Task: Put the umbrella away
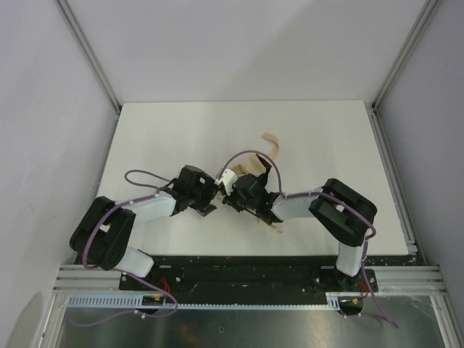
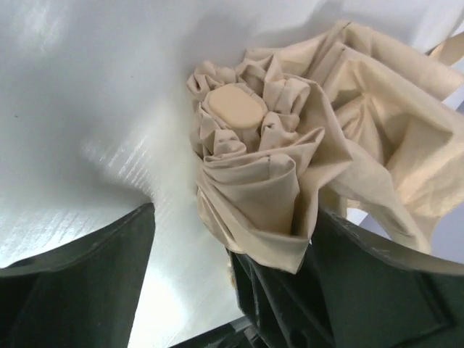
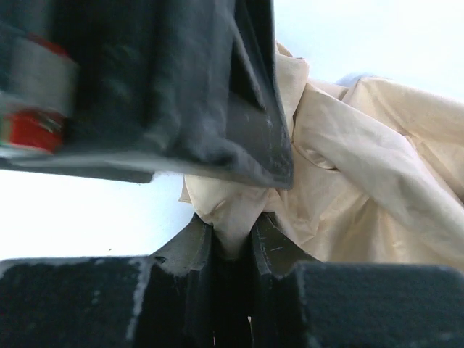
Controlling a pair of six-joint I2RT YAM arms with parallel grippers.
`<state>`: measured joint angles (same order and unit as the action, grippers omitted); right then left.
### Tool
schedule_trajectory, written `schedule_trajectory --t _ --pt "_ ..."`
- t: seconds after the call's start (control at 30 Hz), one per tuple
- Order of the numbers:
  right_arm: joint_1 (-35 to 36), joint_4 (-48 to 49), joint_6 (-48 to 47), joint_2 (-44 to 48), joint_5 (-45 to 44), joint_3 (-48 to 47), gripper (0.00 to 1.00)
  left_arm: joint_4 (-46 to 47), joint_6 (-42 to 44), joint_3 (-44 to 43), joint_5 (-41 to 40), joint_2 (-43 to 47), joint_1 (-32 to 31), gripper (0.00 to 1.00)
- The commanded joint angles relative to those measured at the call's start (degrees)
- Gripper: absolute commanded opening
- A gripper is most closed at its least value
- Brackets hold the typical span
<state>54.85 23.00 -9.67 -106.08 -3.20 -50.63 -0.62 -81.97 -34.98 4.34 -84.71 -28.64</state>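
Note:
The umbrella [image 1: 250, 164] is a crumpled beige bundle at the middle of the white table [image 1: 159, 138], where both arms meet. In the left wrist view its gathered fabric [image 2: 290, 159] rings a pale oval end cap [image 2: 233, 107]. My left gripper [image 2: 235, 217] is open, its fingers [image 2: 80, 283] standing wide apart. The bundle's lower fold lies between them, close against the right-hand one. My right gripper [image 3: 232, 232] is shut on a fold of the umbrella's fabric [image 3: 341, 174], pinched between its two dark fingertips. The shaft and handle are hidden.
A tan strap [image 1: 272, 142] curls off the bundle toward the back of the table. The left gripper's dark body [image 3: 159, 87] fills the upper left of the right wrist view, very close to the right fingers. White walls and metal rails [image 1: 90, 54] enclose the table.

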Motion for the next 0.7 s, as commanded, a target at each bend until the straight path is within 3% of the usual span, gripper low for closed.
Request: schedule_trajectory --t 0.0,0.27,0.43,0.67 --pt "-4.87 -12.58 11.16 -5.67 20.93 2.98 0.00 -3.41 4.64 -0.88 0.97 5.56 2.93 0.95" --pt "-13.76 -11.34 21.43 -13.37 41.74 2.32 0.00 -0.64 7.82 4.27 1.70 15.16 5.79 1.00" --pt "-17.90 -8.98 29.23 -17.95 50.34 0.81 0.00 7.98 5.12 7.42 5.27 13.33 5.22 1.00" --pt "-19.26 -7.24 34.13 -20.50 53.46 -1.24 0.00 12.05 3.29 7.02 2.19 7.50 3.10 0.99"
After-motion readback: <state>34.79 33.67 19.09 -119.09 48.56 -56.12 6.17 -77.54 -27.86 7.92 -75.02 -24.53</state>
